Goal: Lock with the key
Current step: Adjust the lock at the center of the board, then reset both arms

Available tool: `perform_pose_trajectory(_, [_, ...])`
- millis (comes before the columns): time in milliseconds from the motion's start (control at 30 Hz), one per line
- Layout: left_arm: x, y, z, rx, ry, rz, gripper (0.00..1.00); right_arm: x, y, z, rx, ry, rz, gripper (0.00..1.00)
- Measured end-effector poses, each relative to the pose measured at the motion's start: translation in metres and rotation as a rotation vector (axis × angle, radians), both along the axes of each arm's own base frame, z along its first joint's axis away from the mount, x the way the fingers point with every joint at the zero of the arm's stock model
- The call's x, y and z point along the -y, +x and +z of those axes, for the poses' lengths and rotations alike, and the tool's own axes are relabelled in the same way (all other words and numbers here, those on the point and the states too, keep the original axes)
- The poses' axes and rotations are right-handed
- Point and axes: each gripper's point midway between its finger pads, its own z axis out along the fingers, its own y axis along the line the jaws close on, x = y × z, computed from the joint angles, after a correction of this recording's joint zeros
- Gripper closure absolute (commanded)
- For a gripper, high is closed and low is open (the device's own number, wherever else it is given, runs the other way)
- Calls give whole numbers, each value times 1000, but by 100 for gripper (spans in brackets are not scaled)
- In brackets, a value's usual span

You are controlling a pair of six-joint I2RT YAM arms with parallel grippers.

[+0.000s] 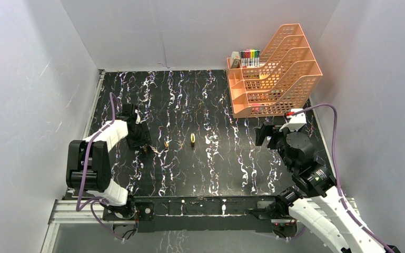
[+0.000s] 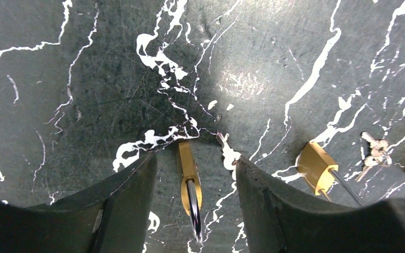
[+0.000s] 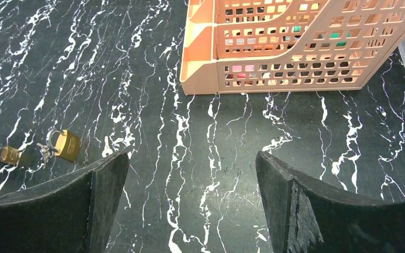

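Closest to the left wrist camera were the two dark fingers of the left claw, spread, with a slim brass padlock lying on the counter in the gap between them. A strip of bare marble showed on either side of it, so nothing was pinched. The padlock's long axis ran straight down that gap. Its brass body pointed away from the wrist and its steel shackle pointed back toward it, so it seemed that closing the fingers would catch it across its narrow width. To the claw's right lay a second padlock, tilted, with its shackle toward the near right. Just beyond that sat the keys, a small silvery bunch too small to tell which way the blades pointed. A third padlock lay farther right again. All of these formed a rough row across the counter's left-centre, so the left arm looked much the nearer one to lock and keys alike. The right claw hung fully spread and empty, well apart from them, near the orange file tray. Which padlock the keys fitted could not be told.
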Motion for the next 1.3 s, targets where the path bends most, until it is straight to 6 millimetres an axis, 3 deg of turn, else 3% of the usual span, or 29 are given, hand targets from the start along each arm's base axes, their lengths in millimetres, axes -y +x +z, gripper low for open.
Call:
perform_pose_trajectory(167, [0,5,18,68,1,-4,35,-2,1,-3,-9,-10,7,1])
perform_pose_trajectory(300, [0,11,36,141,-4,-11,24,-4,2,-5,-18,-15,13,2])
perform_pose_trajectory(367, [2,16,48,196,-17,-20,3,-6,3,-7,-26,-17,23,2])
perform_pose_trajectory(400, [4,19,57,239,-27,-28,2,-7,3,-8,-26,-16,25,1])
perform_pose_trajectory(667, [0,32,136,582,-15,-29,2,-11,8,-18,-59,-4,12,1])
perform_pose_trajectory(833, [-2,20,177,805,-2,-47,2,-9,11,-19,-60,3,-13,2])
perform_pose_trajectory(1033, [0,10,206,960,-7,-84,2,-5,11,-16,-36,9,-31,1])
perform_pose_trajectory(1300, [2,0,224,1078,-4,-108,2,-5,13,-16,-34,8,-37,2])
